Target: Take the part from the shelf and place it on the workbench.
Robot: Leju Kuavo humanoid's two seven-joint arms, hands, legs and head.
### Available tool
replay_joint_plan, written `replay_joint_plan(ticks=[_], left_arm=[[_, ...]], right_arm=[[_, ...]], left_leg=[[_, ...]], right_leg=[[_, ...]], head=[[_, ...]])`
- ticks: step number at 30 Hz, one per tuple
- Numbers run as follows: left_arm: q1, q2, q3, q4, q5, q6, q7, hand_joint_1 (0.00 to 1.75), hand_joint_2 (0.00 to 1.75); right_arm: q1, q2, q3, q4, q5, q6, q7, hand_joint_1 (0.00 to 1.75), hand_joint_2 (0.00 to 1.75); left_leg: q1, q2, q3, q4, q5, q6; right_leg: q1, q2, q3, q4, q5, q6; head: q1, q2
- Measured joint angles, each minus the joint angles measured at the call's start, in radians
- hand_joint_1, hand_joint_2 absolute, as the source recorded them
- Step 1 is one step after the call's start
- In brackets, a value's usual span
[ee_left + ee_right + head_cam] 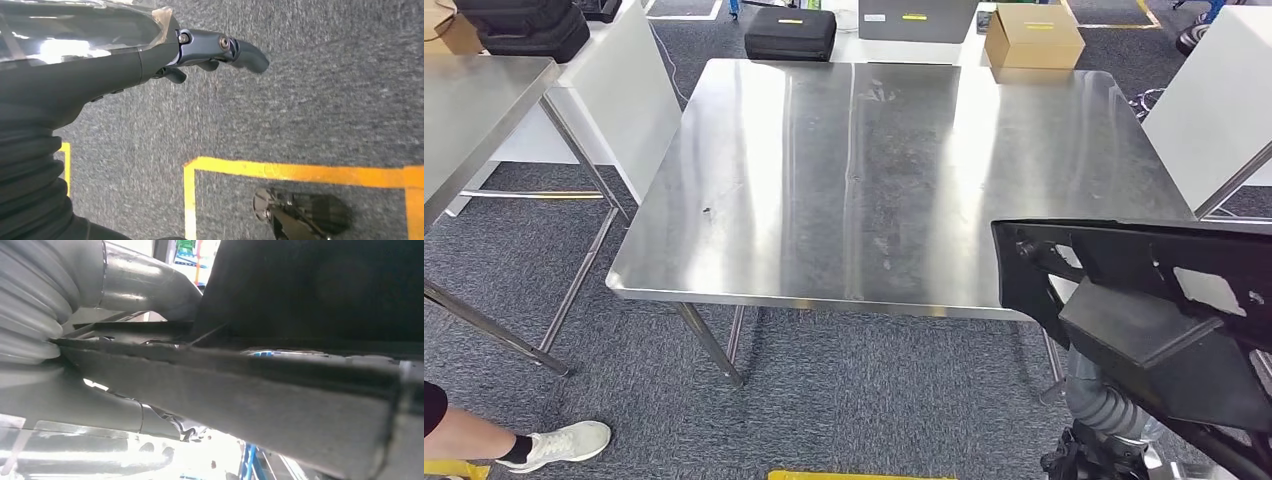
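**Part carried at the bench's near right corner, not yet set down**

I see the steel bench [854,180] ahead in the head view, its top bare and scuffed, near edge facing me. The black part [1144,300], a flat moulded plastic piece with cut-outs and ribs, hangs in the air at the lower right, overlapping the bench's near right corner from where I look; I cannot tell whether it touches the top. Its left end points toward the bench's middle.

In the right wrist view the part [280,405] runs as a long dark edge right across the right robot hand [130,295], with the grey thumb lying over one side and more of the hand under the other. I read that as the right robot hand clamped on the part, though the fingers themselves are hidden.

The left robot hand [220,52] hangs over grey carpet [325,100] with yellow floor tape [300,172] below it. Its dark fingers [250,55] are stretched out, nothing in them.

Beyond the bench's far edge: a black case [790,33] and a cardboard box [1034,38]. A second steel table [474,110] stands to the left. A person's foot in a white shoe [564,443] sits on the carpet at lower left.
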Motion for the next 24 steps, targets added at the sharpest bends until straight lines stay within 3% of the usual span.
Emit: replay_joint_plan(ticks=[3,7,17,24], left_arm=[[-0.002,-0.001,0.000,0.000,0.000,0.000,0.001,0.00,1.75],[-0.004,-0.004,0.000,0.000,-0.001,0.001,0.007,0.00,1.75],[-0.002,-0.002,-0.007,0.000,-0.018,-0.005,0.003,0.00,1.75],[-0.018,-0.001,-0.030,0.000,-0.041,-0.010,0.003,0.00,1.75]], right_arm=[[-0.003,-0.002,0.003,0.000,0.000,0.000,0.000,1.75,1.75],[-0.007,-0.002,0.006,0.003,-0.001,-0.001,0.001,1.75,1.75],[-0.010,-0.014,0.047,0.014,-0.004,0.037,0.003,1.75,1.75],[-0.125,-0.038,0.196,0.103,0.030,0.109,-0.011,1.75,1.75]], left_leg=[[0.001,-0.001,0.018,-0.014,0.006,0.004],[-0.007,-0.003,0.025,-0.016,-0.004,0.003],[-0.009,-0.002,0.028,-0.017,-0.009,0.009],[-0.008,0.000,0.036,-0.020,-0.009,0.008]], right_leg=[[0.006,-0.004,0.012,0.001,0.011,0.011],[0.008,-0.007,0.034,-0.034,0.005,-0.005],[0.007,-0.008,0.042,-0.050,0.000,-0.004],[0.008,-0.008,0.048,-0.050,0.000,-0.003]], head=[[0.002,0.000],[0.001,0.000],[0.001,0.000],[0.001,0.000]])
